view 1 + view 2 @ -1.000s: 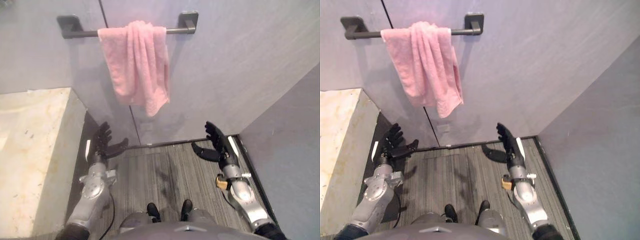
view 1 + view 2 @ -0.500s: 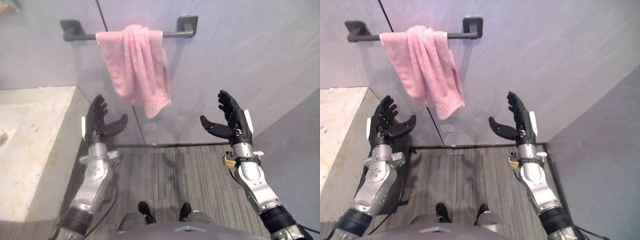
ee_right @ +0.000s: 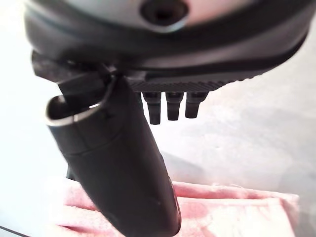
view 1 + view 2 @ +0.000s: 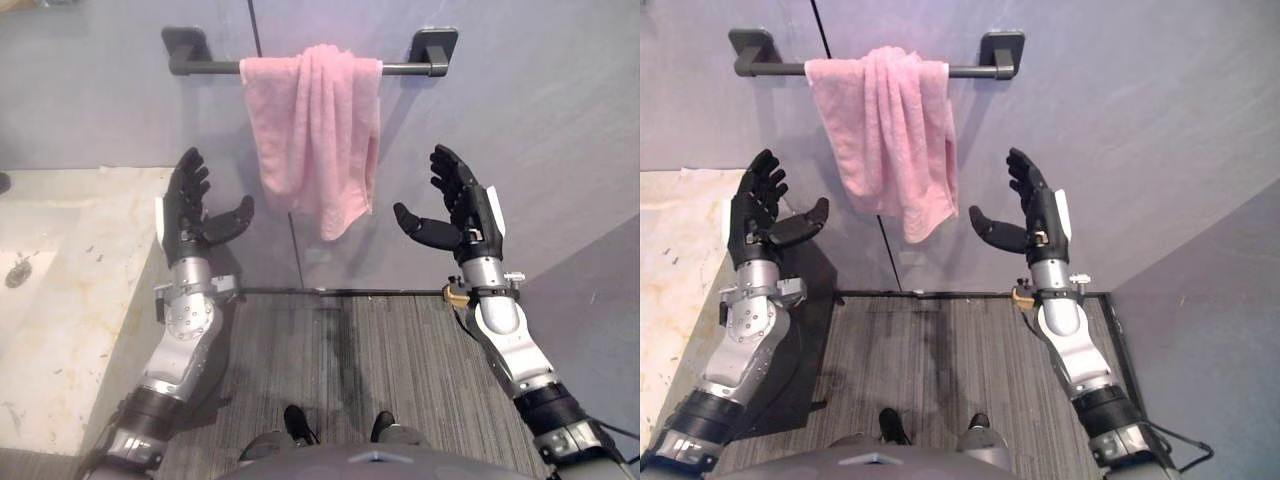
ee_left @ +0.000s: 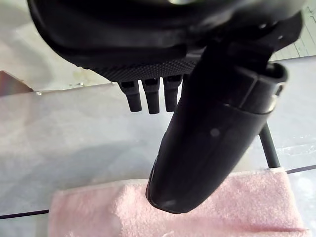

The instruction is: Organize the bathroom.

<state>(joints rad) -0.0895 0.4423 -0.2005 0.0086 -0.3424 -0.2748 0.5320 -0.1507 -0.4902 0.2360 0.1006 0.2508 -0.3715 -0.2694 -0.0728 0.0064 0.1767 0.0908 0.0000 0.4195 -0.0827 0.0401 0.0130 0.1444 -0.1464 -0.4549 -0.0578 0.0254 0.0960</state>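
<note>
A pink towel (image 4: 316, 125) hangs bunched and uneven over a dark bar (image 4: 205, 67) fixed to the grey wall. My left hand (image 4: 187, 210) is raised to the towel's left, fingers straight and thumb out, apart from the cloth. On the towel's right my right hand (image 4: 462, 203) is held up the same way, open and holding nothing. Both palms face inward toward the towel. The towel shows past the thumb in the left wrist view (image 5: 98, 210) and in the right wrist view (image 3: 237, 207).
A pale stone counter (image 4: 70, 300) with a drain (image 4: 18, 270) stands at the left, close beside my left arm. Grey striped flooring (image 4: 350, 350) lies below. A second grey wall (image 4: 600, 300) closes in at the right.
Both hands have risen from below the towel to the level of the towel's lower half. The camera has tilted, so the bar and towel sit further right.
</note>
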